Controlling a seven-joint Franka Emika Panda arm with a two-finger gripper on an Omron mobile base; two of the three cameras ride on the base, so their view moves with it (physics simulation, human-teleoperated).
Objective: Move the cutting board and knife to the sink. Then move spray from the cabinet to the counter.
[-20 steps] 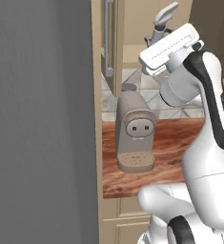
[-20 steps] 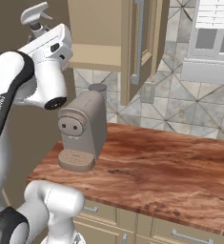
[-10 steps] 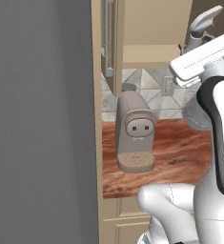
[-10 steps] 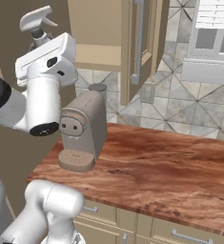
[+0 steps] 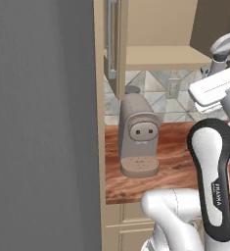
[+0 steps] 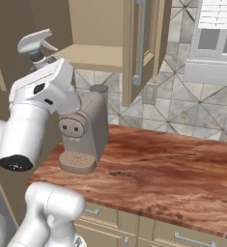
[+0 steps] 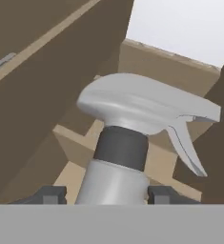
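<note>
Hand view: fingers [image 7: 103, 194] clamp spray bottle [image 7: 132, 124]. Step: carrying it from cabinet [image 6: 98, 29]. Next: lower onto surface [image 6: 173, 169].

Below us the coffee machine [image 6: 83, 130] crowds the counter [image 6: 163, 169] left end; open wood lies to its right. The cabinet door [image 6: 141, 46] hangs ajar beside the shelf [image 6: 93, 55].
</note>
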